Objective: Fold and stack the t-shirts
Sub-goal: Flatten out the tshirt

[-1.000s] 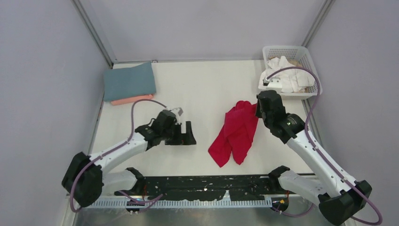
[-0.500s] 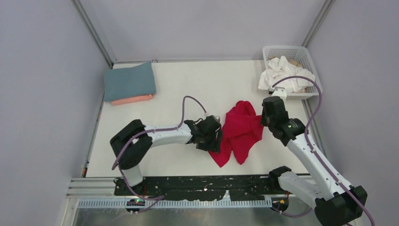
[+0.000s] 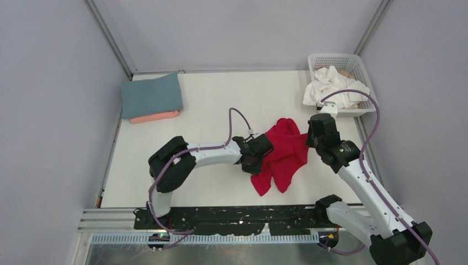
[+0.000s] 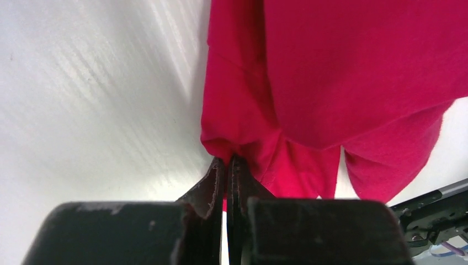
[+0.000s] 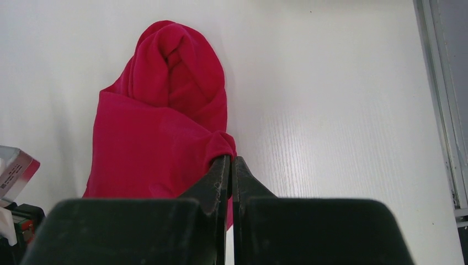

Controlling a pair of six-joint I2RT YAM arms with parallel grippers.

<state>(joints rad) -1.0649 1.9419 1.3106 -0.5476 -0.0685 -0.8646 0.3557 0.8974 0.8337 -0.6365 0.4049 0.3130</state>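
A bright red t-shirt [image 3: 282, 154] lies crumpled at the table's centre right. My left gripper [image 3: 259, 159] is shut on its left edge; in the left wrist view the jaws [image 4: 227, 161] pinch a fold of the red t-shirt [image 4: 331, 83]. My right gripper [image 3: 307, 139] is shut on the shirt's right edge, and the right wrist view shows its tips [image 5: 230, 160] pinching a bunch of the red t-shirt [image 5: 160, 127]. A folded blue-grey t-shirt [image 3: 152, 95] rests on a folded salmon pink t-shirt [image 3: 155, 116] at the back left. White t-shirts [image 3: 333, 88] fill the basket.
A white lattice basket [image 3: 356, 62] stands at the back right corner. Grey walls close in the table on three sides. A black rail [image 3: 237, 218] runs along the near edge between the arm bases. The right arm's purple cable [image 3: 371, 110] loops in front of the basket.
My left arm swung right from the table's middle to the red t-shirt and its open gripper shut on the shirt's left edge. The right gripper shifted slightly, still holding the shirt.
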